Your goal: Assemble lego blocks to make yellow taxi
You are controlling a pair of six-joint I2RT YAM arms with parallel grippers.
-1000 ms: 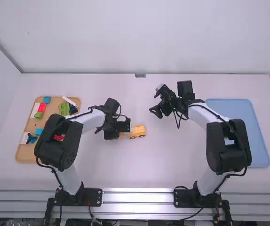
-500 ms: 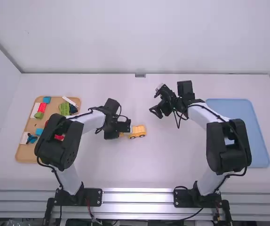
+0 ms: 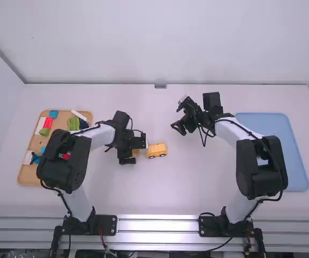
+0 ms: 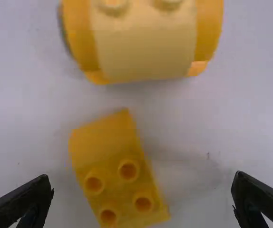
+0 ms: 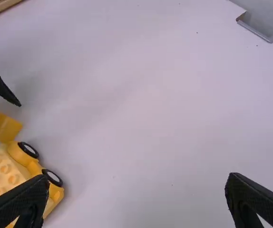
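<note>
Flanking 1 yellow block, left fingers wide apart, clear of it, right fingers wide apart

The high view, high up and set back, looks forward and down over the whole worktop. The left wrist view looks down very close, the right from farther; both share the wheeled piece and yellow block.

Between left tray and right tray, 1 block lies left of the car.
</note>
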